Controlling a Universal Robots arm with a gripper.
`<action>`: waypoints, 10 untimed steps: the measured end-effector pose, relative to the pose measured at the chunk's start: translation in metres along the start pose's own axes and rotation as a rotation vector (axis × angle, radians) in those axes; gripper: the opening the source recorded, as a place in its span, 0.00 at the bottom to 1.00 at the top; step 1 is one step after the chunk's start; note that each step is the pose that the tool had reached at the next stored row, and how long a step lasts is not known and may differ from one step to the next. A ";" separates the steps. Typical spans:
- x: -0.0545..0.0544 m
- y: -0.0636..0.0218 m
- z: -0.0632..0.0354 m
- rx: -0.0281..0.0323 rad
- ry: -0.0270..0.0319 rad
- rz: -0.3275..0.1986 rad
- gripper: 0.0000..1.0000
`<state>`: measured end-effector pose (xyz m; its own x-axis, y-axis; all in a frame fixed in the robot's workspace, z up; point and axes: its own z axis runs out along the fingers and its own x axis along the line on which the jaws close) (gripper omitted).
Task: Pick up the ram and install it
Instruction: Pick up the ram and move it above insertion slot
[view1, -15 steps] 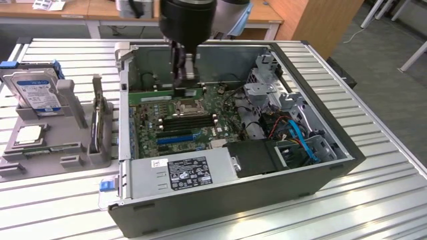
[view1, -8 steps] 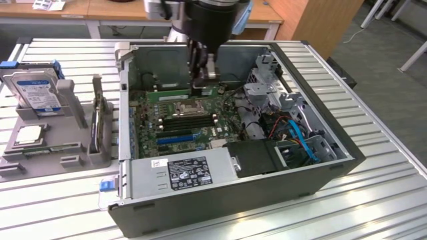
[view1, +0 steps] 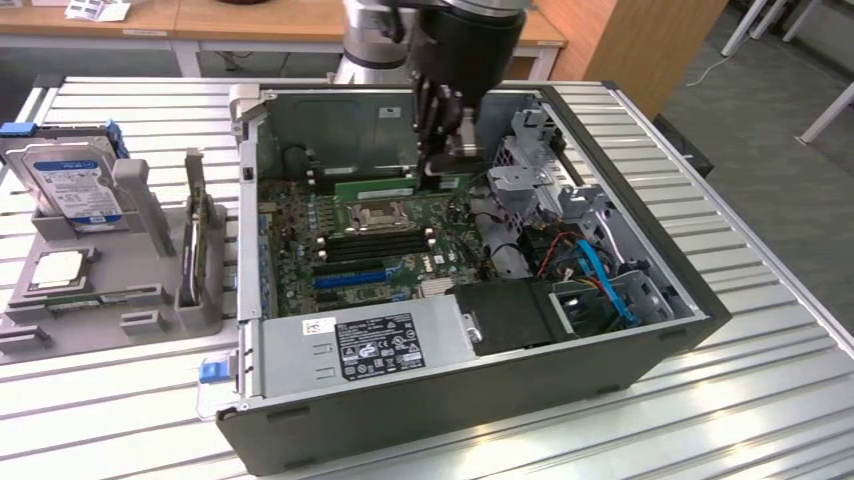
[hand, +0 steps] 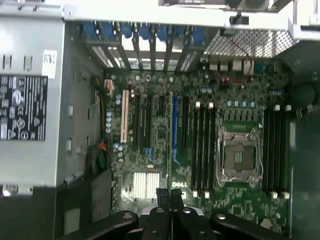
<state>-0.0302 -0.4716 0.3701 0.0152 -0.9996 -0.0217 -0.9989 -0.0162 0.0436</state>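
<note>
Gripping the ram (view1: 380, 185) near one end with the tool (view1: 441, 176), shut tight on it, above the motherboard (view1: 443, 255) in the open case (view1: 467, 400). Needs keeping level and parallel to the black slots (view1: 376, 243), by the look of it, with even pressure.

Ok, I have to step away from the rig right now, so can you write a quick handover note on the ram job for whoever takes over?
Gripper: closed, down inside the open computer case, over the motherboard.
The ram: at the fingertips and apparently gripped, held level above the board by the blue slot, on the near side of the CPU socket.
Done: the ram is picked up and brought into the case.
Left: seating it. It is not in a slot yet. The black slots on the near side of the socket are empty.
</note>
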 end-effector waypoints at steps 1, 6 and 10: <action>0.000 -0.0050 -0.0001 0.0000 -0.0001 0.000 0.12; 0.000 -0.0154 -0.0004 0.0000 0.0001 -0.002 0.12; 0.000 -0.0154 -0.0004 0.0000 0.0000 -0.002 0.12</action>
<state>-0.0147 -0.4716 0.3698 0.0172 -0.9996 -0.0217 -0.9989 -0.0182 0.0436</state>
